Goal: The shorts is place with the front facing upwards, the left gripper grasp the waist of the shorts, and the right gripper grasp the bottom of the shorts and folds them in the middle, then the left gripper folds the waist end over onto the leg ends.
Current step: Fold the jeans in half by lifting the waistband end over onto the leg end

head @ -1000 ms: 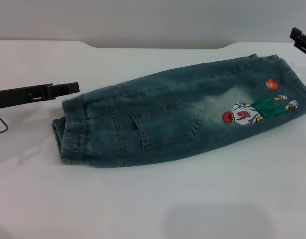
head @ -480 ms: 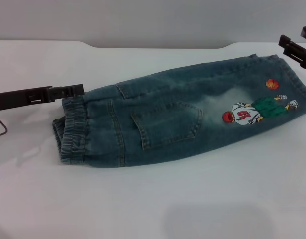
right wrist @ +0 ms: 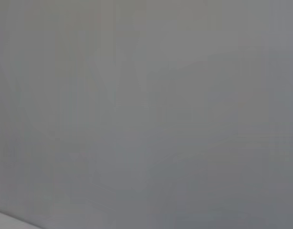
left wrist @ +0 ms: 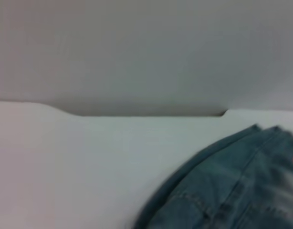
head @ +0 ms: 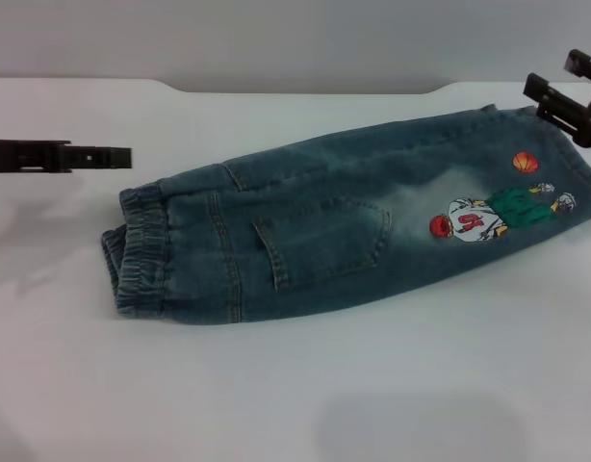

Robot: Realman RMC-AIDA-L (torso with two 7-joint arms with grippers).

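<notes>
Shorts (head: pixel 344 226) laid flat on table (head: pixel 276 385). Left gripper (head: pixel 117 157) held near waist (head: pixel 137 255), fingers open. Right gripper (head: pixel 565 96) seen over bottom (head: pixel 570 144), fingers spread.

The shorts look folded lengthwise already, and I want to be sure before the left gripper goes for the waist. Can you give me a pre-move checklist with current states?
1. The shorts lie folded lengthwise, one leg on top: ok.
2. The waist is exposed at the robot's left end: ok.
3. The left gripper holds the waist: not ok; it hangs beside the shorts, apart from the fabric.
4. The right gripper is free of the leg ends: ok; it is above the hem corner.
5. The table in front of the shorts shows no obstruction: ok.
</notes>
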